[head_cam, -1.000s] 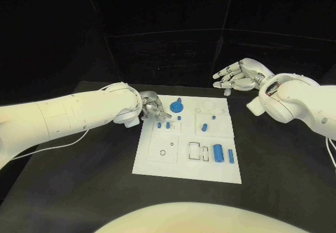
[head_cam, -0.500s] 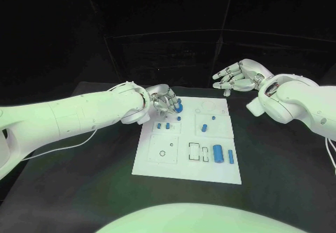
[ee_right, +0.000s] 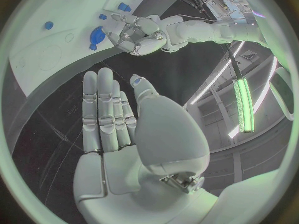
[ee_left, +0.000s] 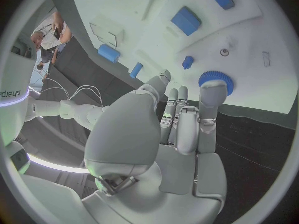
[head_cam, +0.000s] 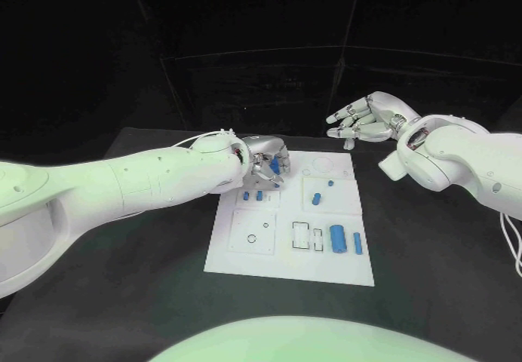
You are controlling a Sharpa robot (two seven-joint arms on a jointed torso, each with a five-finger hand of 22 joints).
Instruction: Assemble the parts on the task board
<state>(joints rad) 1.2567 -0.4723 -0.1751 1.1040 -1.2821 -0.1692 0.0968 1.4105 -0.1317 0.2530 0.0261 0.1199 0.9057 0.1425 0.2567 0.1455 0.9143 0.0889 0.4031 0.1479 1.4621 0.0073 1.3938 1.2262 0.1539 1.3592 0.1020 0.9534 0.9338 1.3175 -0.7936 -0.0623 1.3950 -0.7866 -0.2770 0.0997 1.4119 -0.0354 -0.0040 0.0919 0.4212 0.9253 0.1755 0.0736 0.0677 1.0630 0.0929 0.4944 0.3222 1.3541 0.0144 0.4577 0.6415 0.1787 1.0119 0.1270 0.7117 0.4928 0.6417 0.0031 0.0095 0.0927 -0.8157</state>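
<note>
The task board (head_cam: 292, 260) lies in the middle of the black table (head_cam: 130, 302), one short edge toward the robot. The left hand (head_cam: 265, 162) hovers over the board's far left corner, fingers loosely curled and apart, holding nothing; in the left wrist view its fingertips (ee_left: 212, 87) hang just above the blue gear (ee_left: 218, 77) without clearly touching it, and in the head view the hand covers that gear. Near the hand, toward the robot, two small blue pegs (head_cam: 253, 195) stand side by side in a square recess near the board's left edge, and one small blue peg (head_cam: 277, 183) lies just beyond them. Nearer the right edge are a short blue cylinder (head_cam: 317, 200) and a tiny blue stud (head_cam: 330, 182). Toward the near right corner a large blue cylinder (head_cam: 339, 237) and a thin blue bar (head_cam: 357, 242) lie parallel, beside two outlined slots (head_cam: 308, 235).

The right hand (head_cam: 364, 119) is raised beyond the board's far right corner, well apart from it, fingers extended and close together, holding nothing.
</note>
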